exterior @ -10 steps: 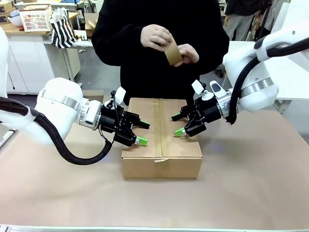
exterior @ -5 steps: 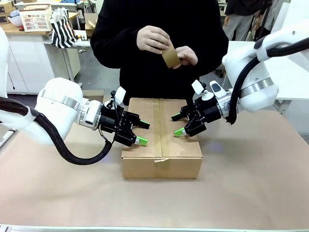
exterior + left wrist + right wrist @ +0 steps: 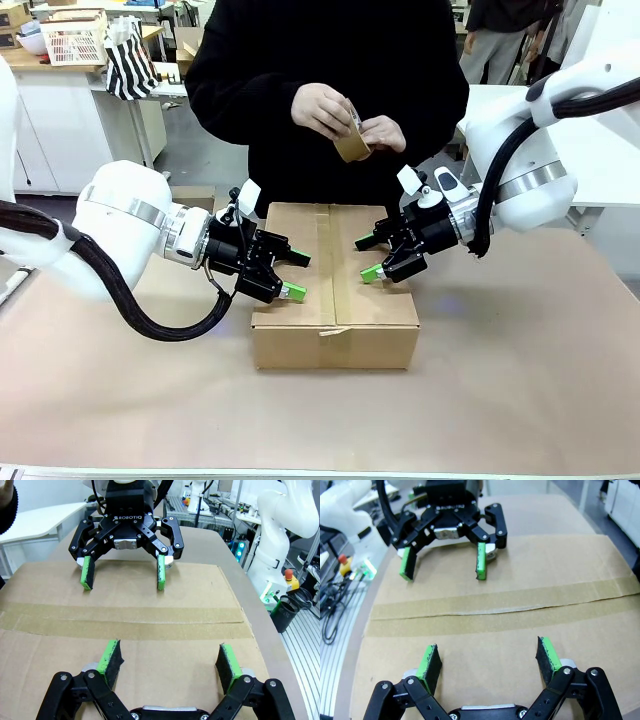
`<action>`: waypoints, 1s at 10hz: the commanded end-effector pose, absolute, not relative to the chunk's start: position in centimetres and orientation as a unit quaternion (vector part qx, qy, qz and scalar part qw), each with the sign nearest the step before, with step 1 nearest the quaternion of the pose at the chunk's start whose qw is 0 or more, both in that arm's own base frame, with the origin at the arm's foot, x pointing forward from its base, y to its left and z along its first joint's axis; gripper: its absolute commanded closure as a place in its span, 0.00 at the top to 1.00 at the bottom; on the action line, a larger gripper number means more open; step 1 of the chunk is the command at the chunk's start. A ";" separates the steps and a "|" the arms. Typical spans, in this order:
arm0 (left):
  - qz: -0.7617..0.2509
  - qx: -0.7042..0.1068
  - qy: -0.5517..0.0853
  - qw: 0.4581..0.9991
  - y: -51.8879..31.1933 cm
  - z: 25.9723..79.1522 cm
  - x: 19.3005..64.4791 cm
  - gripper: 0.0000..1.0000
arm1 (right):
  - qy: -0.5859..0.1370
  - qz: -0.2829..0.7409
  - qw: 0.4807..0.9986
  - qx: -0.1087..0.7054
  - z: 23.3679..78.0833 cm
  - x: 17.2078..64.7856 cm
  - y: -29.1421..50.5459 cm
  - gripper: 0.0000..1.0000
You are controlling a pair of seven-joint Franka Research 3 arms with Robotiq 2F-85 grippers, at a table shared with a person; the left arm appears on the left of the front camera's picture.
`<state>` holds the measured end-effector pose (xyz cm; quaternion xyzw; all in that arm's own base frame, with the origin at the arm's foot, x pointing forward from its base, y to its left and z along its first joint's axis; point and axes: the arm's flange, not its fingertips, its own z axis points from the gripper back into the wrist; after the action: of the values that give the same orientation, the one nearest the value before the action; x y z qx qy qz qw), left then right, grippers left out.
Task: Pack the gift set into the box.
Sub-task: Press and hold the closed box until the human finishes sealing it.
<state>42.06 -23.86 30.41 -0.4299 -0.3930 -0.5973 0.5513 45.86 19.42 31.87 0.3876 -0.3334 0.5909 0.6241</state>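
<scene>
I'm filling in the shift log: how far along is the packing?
Mostly done: the box has its flaps shut and tape along the centre seam. In hand: the left gripper and right gripper, both open, sit on the lid while the person handles a tape roll. More sealing may remain.

left hand (image 3: 287, 275) spread wide, right hand (image 3: 372, 258) spread wide, facing each other, wrists level
</scene>
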 end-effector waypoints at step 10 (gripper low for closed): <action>-0.600 -0.431 -0.394 0.547 -23.8 30.2 41.8 1.00 | -0.335 0.586 0.626 0.391 31.5 45.7 19.4 1.00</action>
<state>42.06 -23.86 30.41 -0.4299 -0.3930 -0.5973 0.5513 45.86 19.42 31.87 0.3877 -0.3334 0.5908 0.6241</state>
